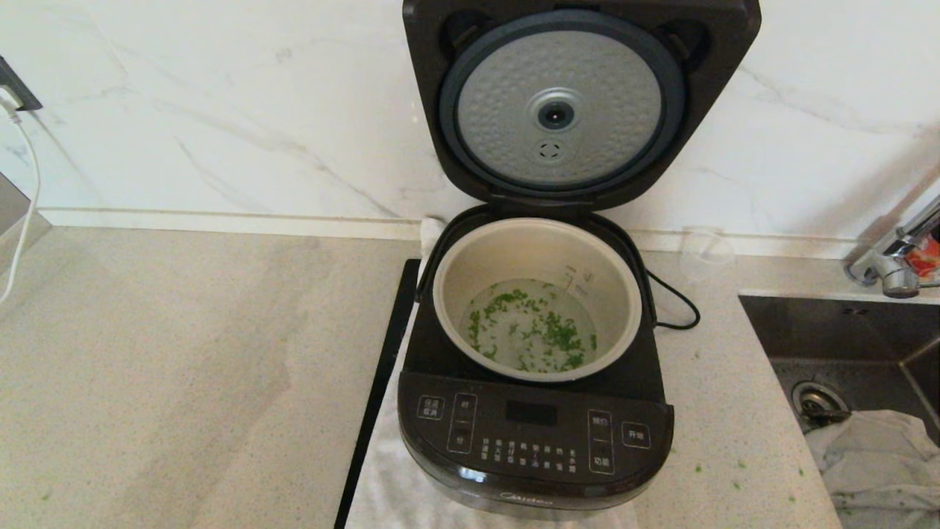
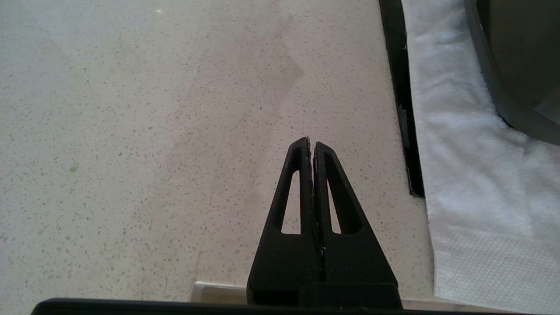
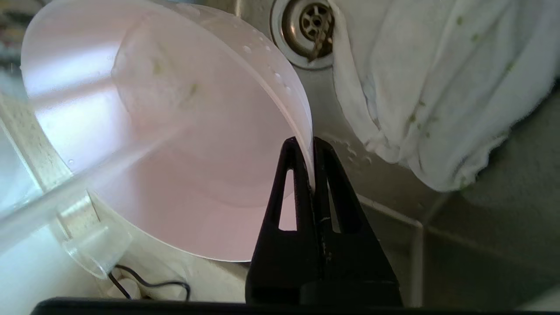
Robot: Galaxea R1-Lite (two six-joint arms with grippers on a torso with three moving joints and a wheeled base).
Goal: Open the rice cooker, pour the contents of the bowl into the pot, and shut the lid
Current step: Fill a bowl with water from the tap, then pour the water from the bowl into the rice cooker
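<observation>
The rice cooker point(image 1: 534, 433) stands on the counter with its lid point(image 1: 562, 110) raised upright, dimpled silver disc facing forward. Inside the pot point(image 1: 514, 253) lie the chopped green bits in clear liquid point(image 1: 532, 330). Neither arm shows in the head view. In the right wrist view my right gripper point(image 3: 312, 142) is shut on the rim of the pale pink bowl point(image 3: 175, 131), held tilted above the sink's edge with only a few green specks inside. My left gripper point(image 2: 312, 143) is shut on nothing above the bare counter, left of the cooker's base point(image 2: 516, 65).
A steel sink point(image 1: 844, 330) with a drain point(image 3: 306, 26) and a crumpled white cloth point(image 1: 874, 455) lies right of the cooker, a faucet point(image 1: 896, 257) behind it. A clear plastic cup point(image 1: 705, 253) and black cord point(image 1: 672, 301) sit by the wall. A white towel point(image 2: 472, 153) lies under the cooker.
</observation>
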